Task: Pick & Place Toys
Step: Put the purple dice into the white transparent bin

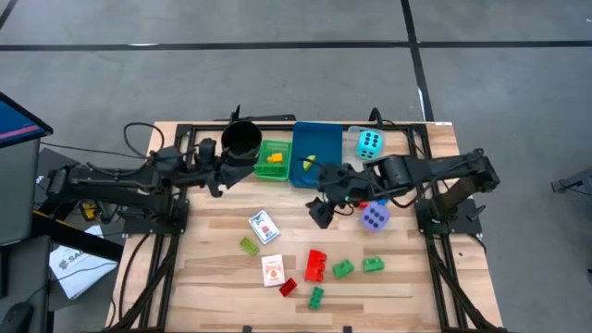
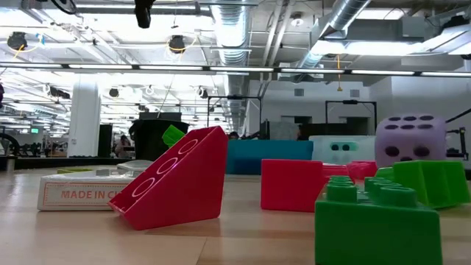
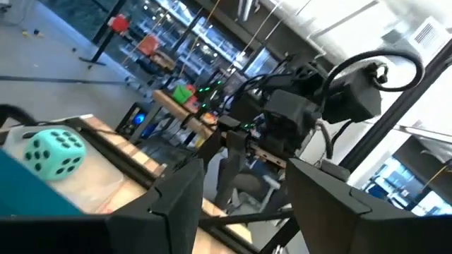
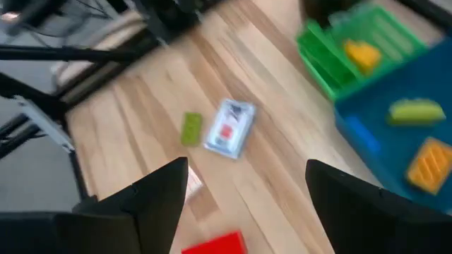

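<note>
While a few bricks already lie in the trays, most toys are still out on the table.
High view: the green tray (image 1: 274, 159) holds 1 yellow brick (image 1: 274, 158), the blue tray (image 1: 314, 153) another piece; the cyan die (image 1: 370, 143) sits in a clear tray; the purple die (image 1: 375, 217), 2 card packs (image 1: 265, 227) and about 7 bricks wait on the boards. Low view: a red wedge brick (image 2: 179, 180) and green brick (image 2: 375, 221) sit in front, ungathered. Left wrist view: the left gripper (image 3: 236, 194), by the black cup (image 1: 242, 139), has spread fingers holding nothing. Right wrist view: the right gripper (image 4: 247, 190) hangs spread and empty above the loose toys.
</note>
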You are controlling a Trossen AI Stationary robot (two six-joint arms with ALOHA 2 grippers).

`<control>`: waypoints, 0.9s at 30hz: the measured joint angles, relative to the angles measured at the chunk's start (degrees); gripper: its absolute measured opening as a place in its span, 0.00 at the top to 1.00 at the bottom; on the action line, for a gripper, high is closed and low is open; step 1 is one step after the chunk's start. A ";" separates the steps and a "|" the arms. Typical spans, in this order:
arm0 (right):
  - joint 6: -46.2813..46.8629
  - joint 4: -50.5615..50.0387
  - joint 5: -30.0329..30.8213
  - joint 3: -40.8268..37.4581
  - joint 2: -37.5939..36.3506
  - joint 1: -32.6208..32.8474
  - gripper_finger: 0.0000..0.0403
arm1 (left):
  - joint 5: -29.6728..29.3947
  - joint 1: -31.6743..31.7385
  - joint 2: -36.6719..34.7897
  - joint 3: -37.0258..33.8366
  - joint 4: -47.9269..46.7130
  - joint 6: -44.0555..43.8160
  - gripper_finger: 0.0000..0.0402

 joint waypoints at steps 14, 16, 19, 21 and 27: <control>24.55 -30.23 -2.14 0.00 -0.02 0.07 0.30 | 4.83 0.00 0.51 -0.07 -4.19 0.04 0.51; 26.81 -30.98 -2.16 0.00 -0.01 0.04 0.30 | 4.96 0.00 0.51 -0.07 -4.12 0.04 0.51; 29.63 -31.04 -2.12 0.00 -0.01 0.00 0.30 | 4.96 0.00 0.51 -0.07 -4.15 0.04 0.51; 31.05 -31.02 -2.14 0.00 0.01 0.01 0.30 | 4.94 0.00 0.51 -0.07 -4.13 0.04 0.51; 28.31 -31.30 -2.12 -2.16 -0.01 0.69 0.30 | 4.92 0.00 0.51 -0.07 -3.91 -0.05 0.51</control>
